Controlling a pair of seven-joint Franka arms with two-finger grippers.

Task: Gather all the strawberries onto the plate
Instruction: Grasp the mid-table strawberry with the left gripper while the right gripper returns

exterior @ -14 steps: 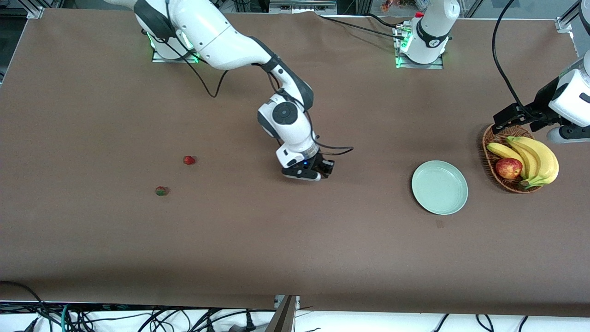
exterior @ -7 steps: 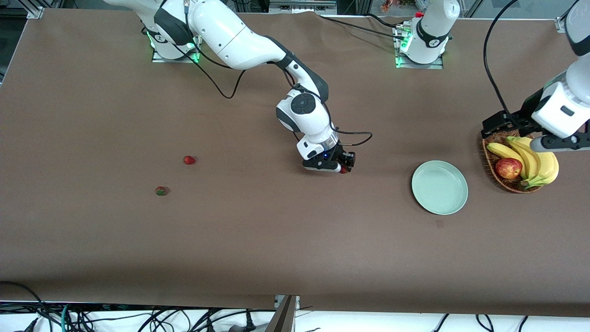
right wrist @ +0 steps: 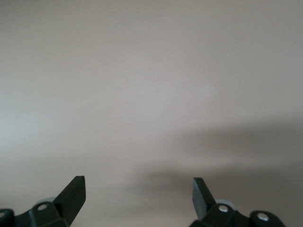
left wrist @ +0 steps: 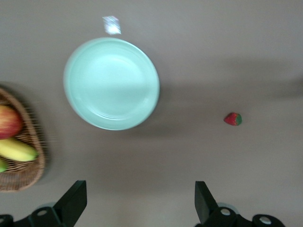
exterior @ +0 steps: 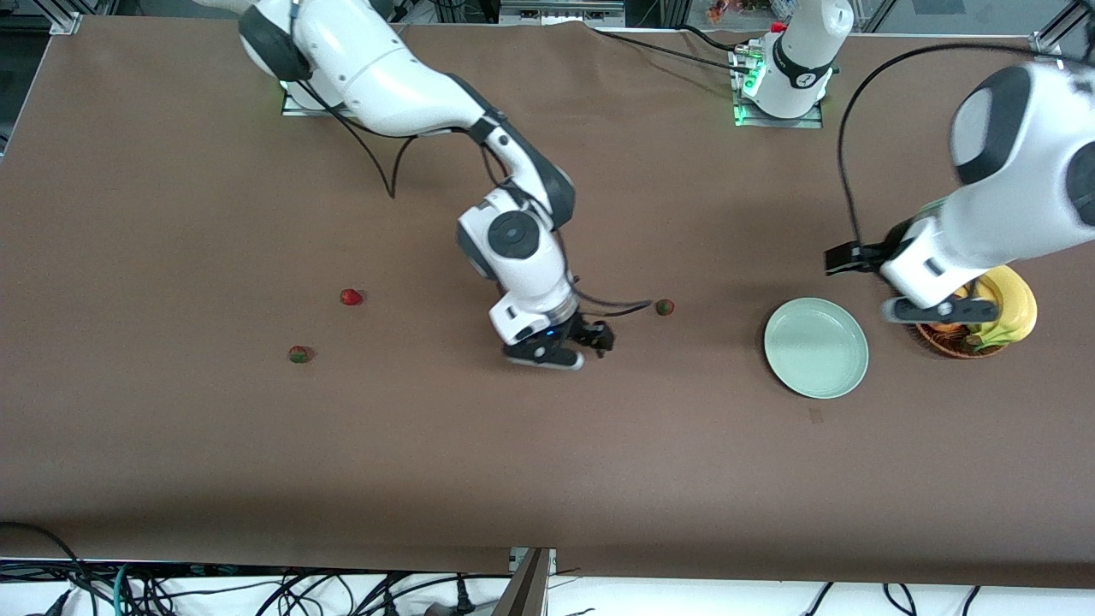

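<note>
Three strawberries lie on the brown table. One (exterior: 665, 306) lies between my right gripper and the plate and also shows in the left wrist view (left wrist: 232, 118). Two others (exterior: 351, 297) (exterior: 298, 353) lie toward the right arm's end. The pale mint-green plate (exterior: 815, 347) (left wrist: 111, 82) holds nothing. My right gripper (exterior: 590, 342) (right wrist: 138, 196) is open and empty, low over bare table beside the first strawberry. My left gripper (exterior: 941, 312) (left wrist: 139, 201) is open and empty, up in the air over the basket's edge beside the plate.
A wicker basket (exterior: 951, 342) (left wrist: 23, 163) with bananas (exterior: 1014, 299) and a red apple (left wrist: 8, 122) stands beside the plate at the left arm's end, partly hidden by the left arm. A black cable trails from the right wrist.
My right gripper let go of a strawberry short of the plate and drew back toward the right arm's end. My left arm swung in over the basket toward the plate.
</note>
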